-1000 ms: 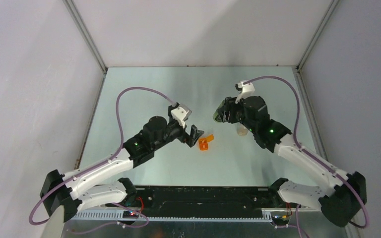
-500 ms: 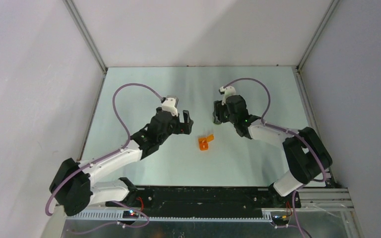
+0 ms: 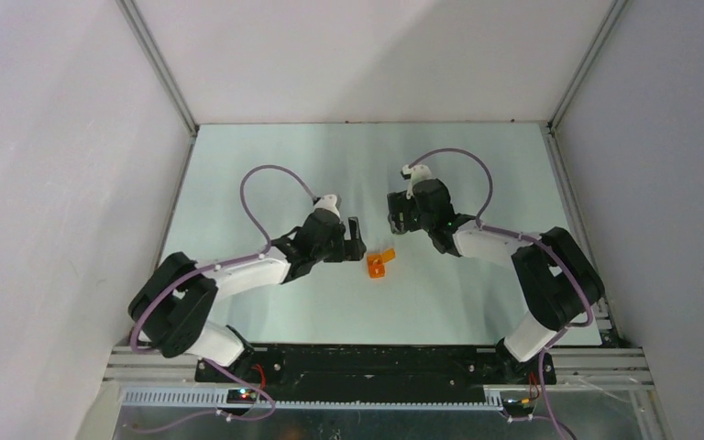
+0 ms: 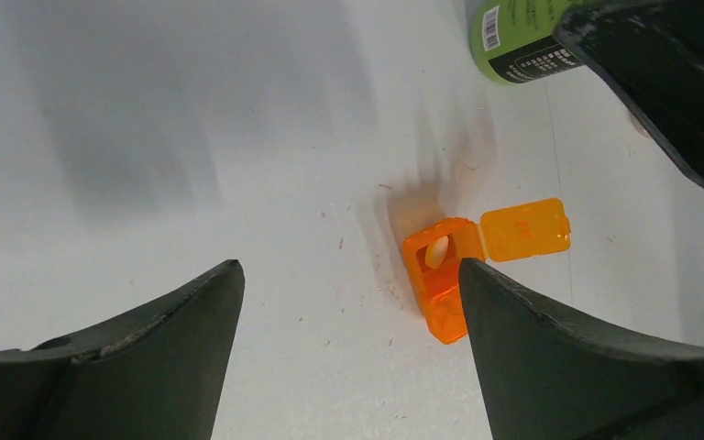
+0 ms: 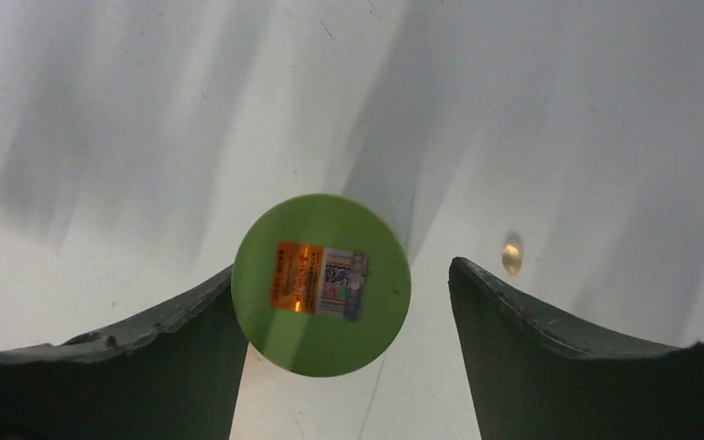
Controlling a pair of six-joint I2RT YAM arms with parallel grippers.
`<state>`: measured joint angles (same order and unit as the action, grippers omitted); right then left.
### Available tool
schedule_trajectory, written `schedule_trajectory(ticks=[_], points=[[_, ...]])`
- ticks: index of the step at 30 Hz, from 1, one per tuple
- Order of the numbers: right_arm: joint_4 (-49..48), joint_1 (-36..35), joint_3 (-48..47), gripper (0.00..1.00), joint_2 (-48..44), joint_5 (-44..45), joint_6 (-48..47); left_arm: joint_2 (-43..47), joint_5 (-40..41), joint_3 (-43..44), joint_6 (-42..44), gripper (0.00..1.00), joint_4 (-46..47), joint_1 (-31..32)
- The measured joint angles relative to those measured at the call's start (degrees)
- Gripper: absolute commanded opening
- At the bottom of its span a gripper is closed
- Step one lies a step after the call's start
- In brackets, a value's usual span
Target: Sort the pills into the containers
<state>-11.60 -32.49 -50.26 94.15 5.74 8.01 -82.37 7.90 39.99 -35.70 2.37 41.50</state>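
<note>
Opening wider than a second ago, the right hand point(image 5: 344, 266) releases the green cylindrical plastic bottle point(image 5: 321, 284), now standing on the tabletop point(image 4: 192, 137) just beyond the orange plastic box with two recesses point(image 4: 440, 289). The left hand point(image 4: 348, 266), wide and empty, has lowered beside that box, which already holds one pale pill point(image 4: 437, 252).

Orange box point(image 4: 440, 293) (open), green bottle point(image 5: 321, 284)

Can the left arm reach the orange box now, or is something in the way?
Probably yes. The left gripper is open, and the orange box lies just ahead of it, with only bare table between them. The green bottle stands farther off, to the side.
</note>
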Motion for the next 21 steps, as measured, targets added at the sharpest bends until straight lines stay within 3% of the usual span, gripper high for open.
schedule_trajectory(ticks=[6,11,16,21], points=[[7.06,0.00,-0.15,0.79,-5.31,0.42,1.55,-3.93,-0.63,3.26,-3.23,0.95,-3.10,0.70],[15.56,0.00,-0.07,0.76,-16.28,0.00,6.54,-4.24,0.31,4.57,-5.25,0.99,-5.68,2.64],[23.85,-0.02,2.14,0.74,-27.26,0.31,14.38,-4.59,3.93,7.63,-6.54,0.99,-10.01,6.16],[32.96,-0.04,7.52,0.79,-34.27,0.83,19.37,-8.61,10.08,14.86,-8.37,0.99,-14.14,10.91]])
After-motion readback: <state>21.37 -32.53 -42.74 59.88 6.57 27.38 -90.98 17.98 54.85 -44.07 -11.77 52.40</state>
